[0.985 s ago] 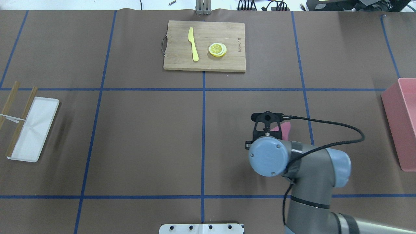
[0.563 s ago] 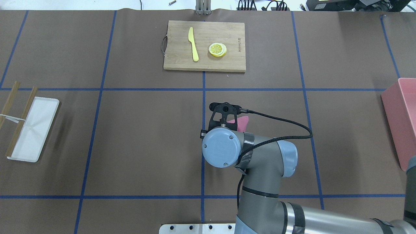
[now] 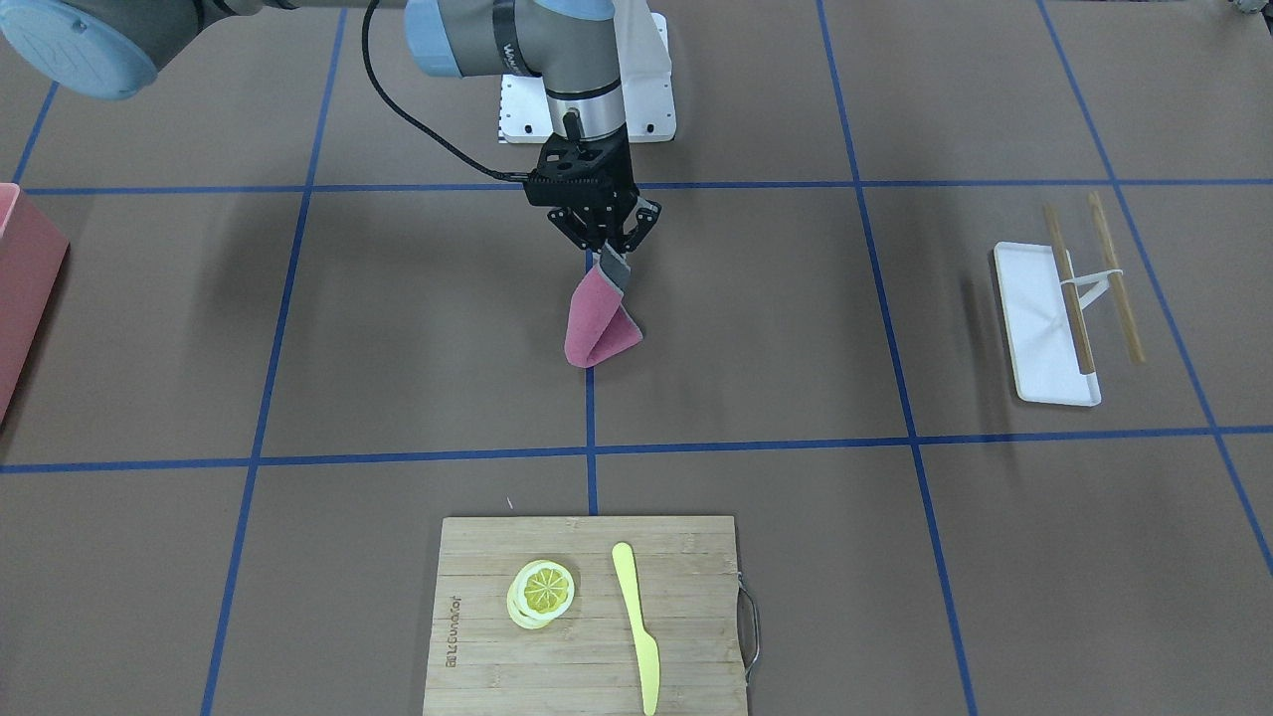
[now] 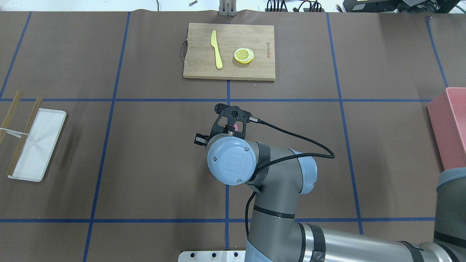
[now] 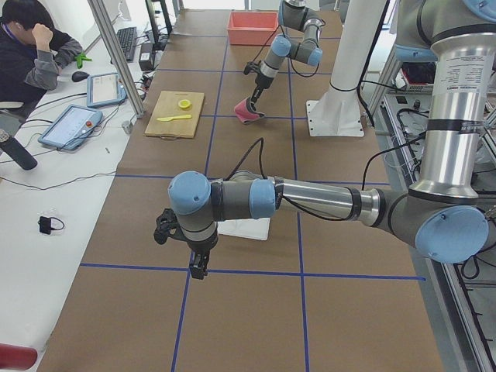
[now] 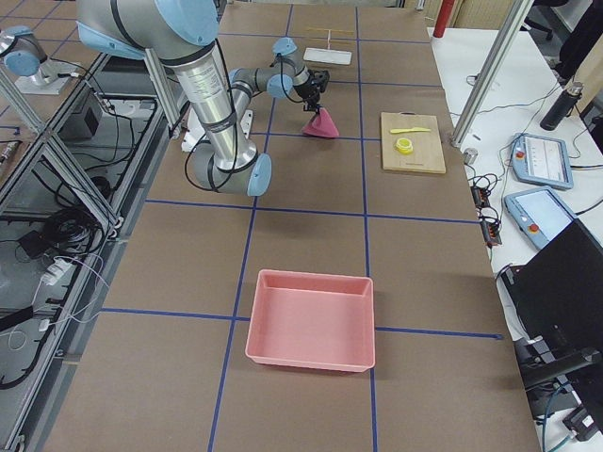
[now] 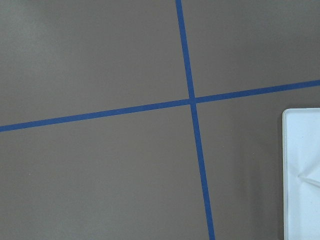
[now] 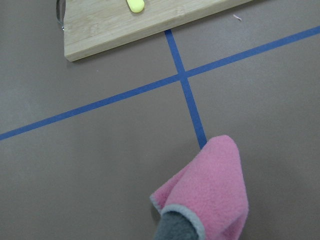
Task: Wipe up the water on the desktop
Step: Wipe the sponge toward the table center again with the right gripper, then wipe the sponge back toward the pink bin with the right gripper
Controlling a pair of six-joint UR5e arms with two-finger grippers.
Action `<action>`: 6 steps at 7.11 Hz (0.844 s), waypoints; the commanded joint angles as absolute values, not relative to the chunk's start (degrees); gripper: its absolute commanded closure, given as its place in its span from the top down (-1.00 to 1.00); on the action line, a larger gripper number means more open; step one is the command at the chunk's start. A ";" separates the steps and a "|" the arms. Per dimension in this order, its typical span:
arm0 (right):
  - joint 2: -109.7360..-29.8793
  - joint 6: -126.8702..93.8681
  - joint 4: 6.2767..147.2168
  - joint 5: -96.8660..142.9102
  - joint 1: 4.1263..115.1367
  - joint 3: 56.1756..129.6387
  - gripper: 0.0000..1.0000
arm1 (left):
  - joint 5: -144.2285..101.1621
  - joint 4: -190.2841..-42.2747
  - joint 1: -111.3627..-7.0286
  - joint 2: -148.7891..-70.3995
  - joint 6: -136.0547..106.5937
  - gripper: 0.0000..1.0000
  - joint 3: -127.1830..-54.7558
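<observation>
The desktop (image 3: 398, 328) is brown paper crossed by blue tape lines; I make out no water on it. A pink cloth (image 3: 597, 323) with a grey edge hangs folded from my right gripper (image 3: 612, 261), which is shut on its top corner. The cloth's lower fold touches the desktop at the centre tape line. In the right wrist view the cloth (image 8: 210, 195) droops just short of a tape crossing. From overhead only a sliver of the cloth (image 4: 236, 127) shows under the wrist. My left gripper (image 5: 199, 266) hovers over the desktop beside a white tray; I cannot tell whether it is open or shut.
A bamboo cutting board (image 4: 229, 51) with a yellow knife (image 4: 216, 49) and lemon slices (image 4: 244, 55) lies at the far middle. A white tray (image 4: 36, 145) with two bamboo sticks sits at the left. A pink bin (image 4: 449, 134) stands at the right edge. A person (image 5: 31, 46) sits beyond the table.
My right arm has swept left across the desktop with the pink cloth, from the right-hand square to the centre tape line. Nothing else has moved.
</observation>
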State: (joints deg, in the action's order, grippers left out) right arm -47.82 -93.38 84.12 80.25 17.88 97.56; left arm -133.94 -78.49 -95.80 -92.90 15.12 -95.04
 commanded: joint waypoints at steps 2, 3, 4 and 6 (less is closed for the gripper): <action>-60.94 -87.20 95.57 81.12 17.84 109.98 -1.00 | -134.03 -78.49 -95.80 -92.90 15.12 0.99 -95.10; -64.91 -84.66 104.15 82.52 17.49 116.56 -1.00 | -134.03 -78.49 -95.71 -92.90 15.03 0.99 -95.10; -68.69 -84.38 109.98 82.53 17.32 122.20 -1.00 | -134.03 -78.49 -95.71 -92.90 15.03 0.99 -95.10; -81.67 -84.20 110.66 82.01 15.74 130.65 -1.00 | -134.03 -78.49 -95.80 -92.90 15.03 0.99 -95.01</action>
State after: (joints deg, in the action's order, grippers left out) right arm -73.64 -84.49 109.24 82.27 16.78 124.69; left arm -134.03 -78.49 -95.73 -92.90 15.03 -95.08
